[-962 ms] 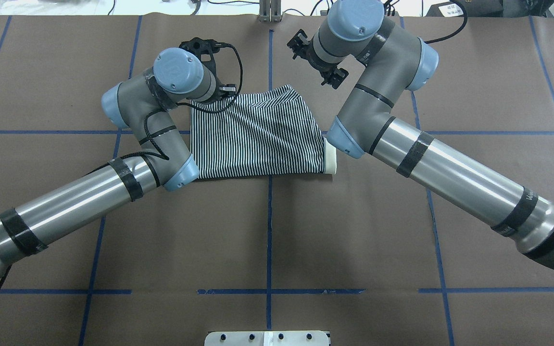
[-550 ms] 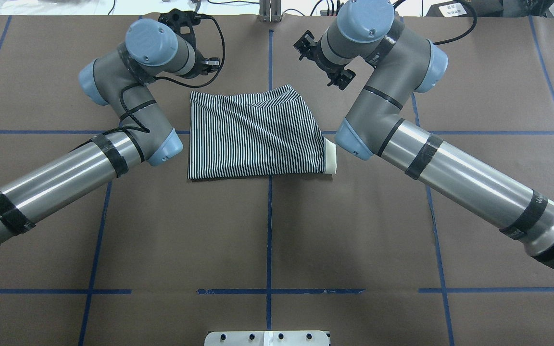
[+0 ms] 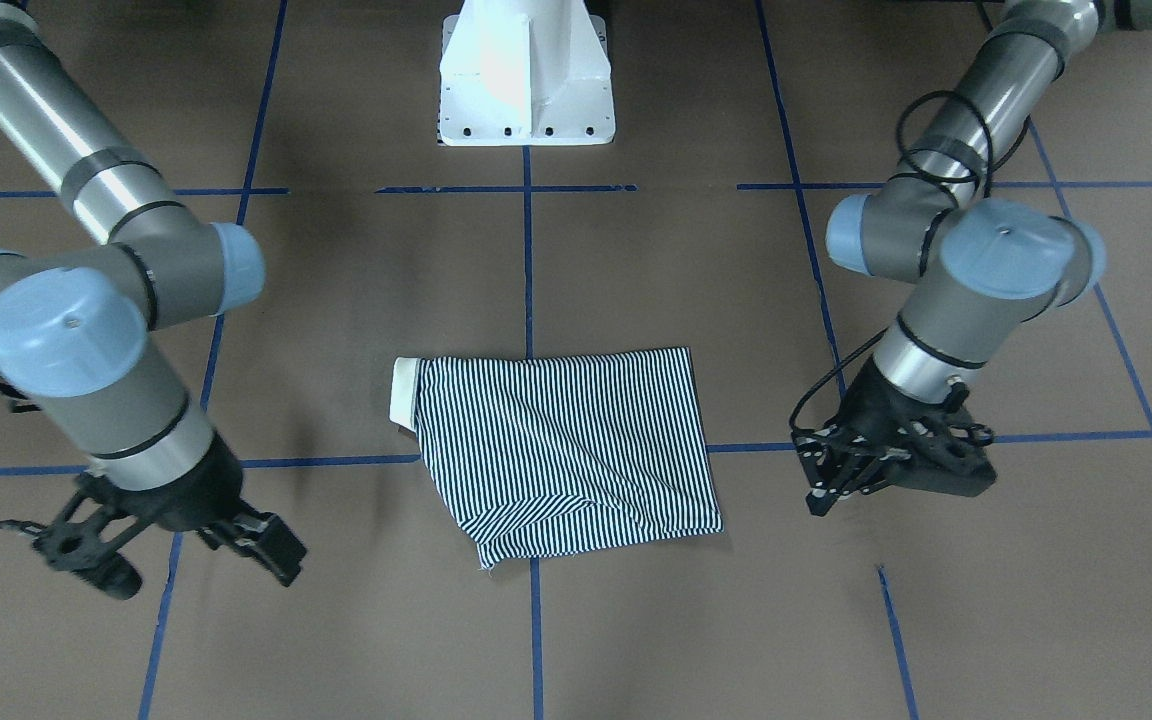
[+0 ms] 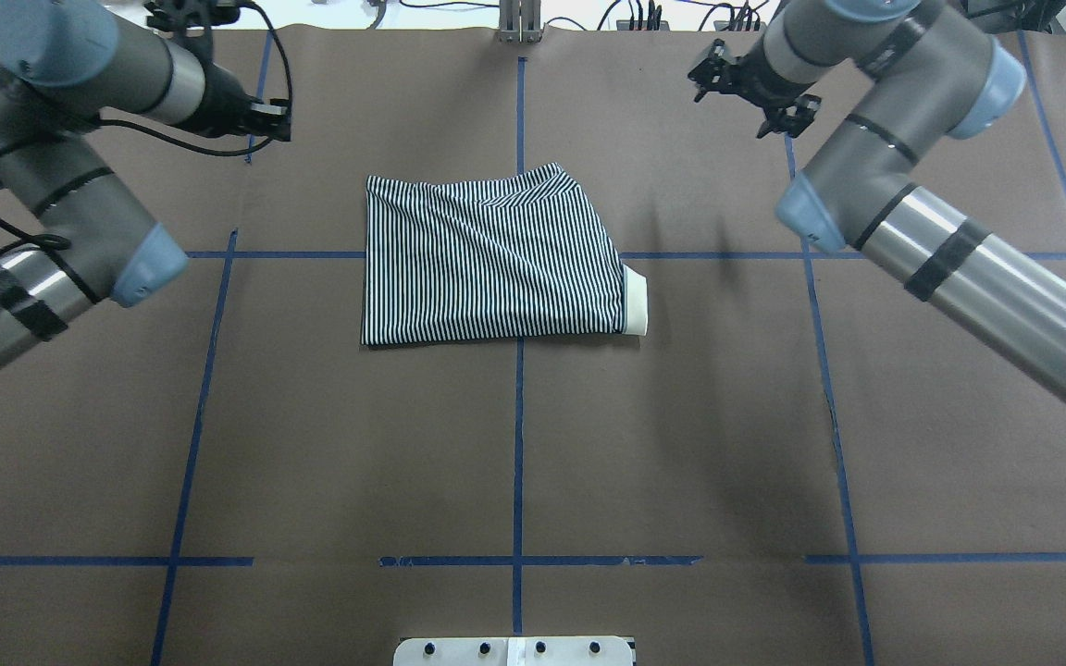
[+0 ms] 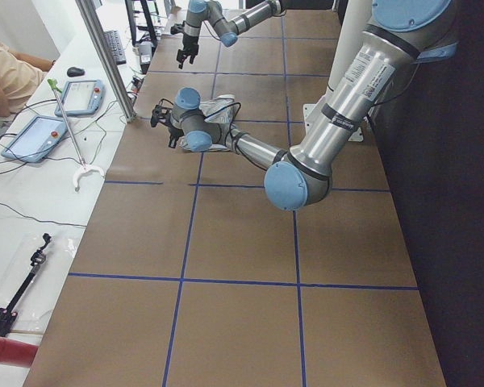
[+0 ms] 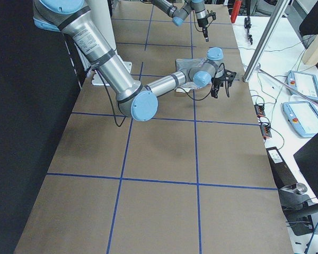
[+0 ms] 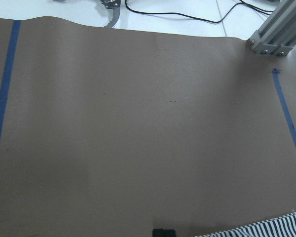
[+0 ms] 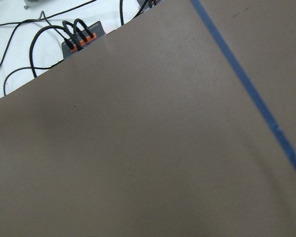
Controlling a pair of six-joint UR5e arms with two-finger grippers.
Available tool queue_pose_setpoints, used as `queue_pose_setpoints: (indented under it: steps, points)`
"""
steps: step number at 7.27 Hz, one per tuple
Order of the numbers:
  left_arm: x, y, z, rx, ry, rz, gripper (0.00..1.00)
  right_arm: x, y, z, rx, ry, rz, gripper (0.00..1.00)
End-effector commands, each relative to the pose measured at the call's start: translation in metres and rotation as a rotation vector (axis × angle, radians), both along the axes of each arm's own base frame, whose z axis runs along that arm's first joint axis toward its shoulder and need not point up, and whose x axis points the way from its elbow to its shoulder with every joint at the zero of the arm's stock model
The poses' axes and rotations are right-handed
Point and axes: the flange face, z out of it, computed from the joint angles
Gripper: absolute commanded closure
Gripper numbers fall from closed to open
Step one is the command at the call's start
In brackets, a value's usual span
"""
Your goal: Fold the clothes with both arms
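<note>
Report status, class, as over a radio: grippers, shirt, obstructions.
Left gripper: jaws shut, empty. Right gripper: jaws open, empty. Striped shirt folded, flat on table, untouched by either gripper. No obstruction seen near it.

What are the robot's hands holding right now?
Nothing. The left gripper is shut and the right gripper open, both empty, off to the sides of the striped shirt, which lies folded on the table.

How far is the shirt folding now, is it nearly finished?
Done: the polo shirt lies flat in a compact folded rectangle, collar showing at one end. In hand: nothing; the left claw hangs shut and the right claw open, clear of it. Left: probably nothing, perhaps tidying.
</note>
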Motion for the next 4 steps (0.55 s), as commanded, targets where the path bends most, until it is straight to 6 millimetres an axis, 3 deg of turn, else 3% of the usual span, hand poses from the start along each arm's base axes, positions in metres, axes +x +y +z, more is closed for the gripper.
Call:
queue_pose_setpoints:
  steps: [1, 2, 3, 4]
  points:
    - [-0.154, -0.003, 0.077, 0.048, -0.028, 0.104, 1.00, 0.136, -0.004, 0.112, 0.119, 0.093, -0.203, 0.00]
    - [-0.216, -0.004, 0.106, 0.089, -0.052, 0.155, 1.00, 0.172, 0.007, 0.157, 0.169, 0.141, -0.292, 0.00]
    - [-0.280, -0.012, 0.119, 0.093, -0.118, 0.146, 0.88, 0.210, 0.015, 0.187, 0.142, 0.140, -0.350, 0.00]
    - [-0.310, -0.013, 0.135, 0.094, -0.174, 0.173, 0.71, 0.249, 0.022, 0.207, 0.197, 0.141, -0.405, 0.00]
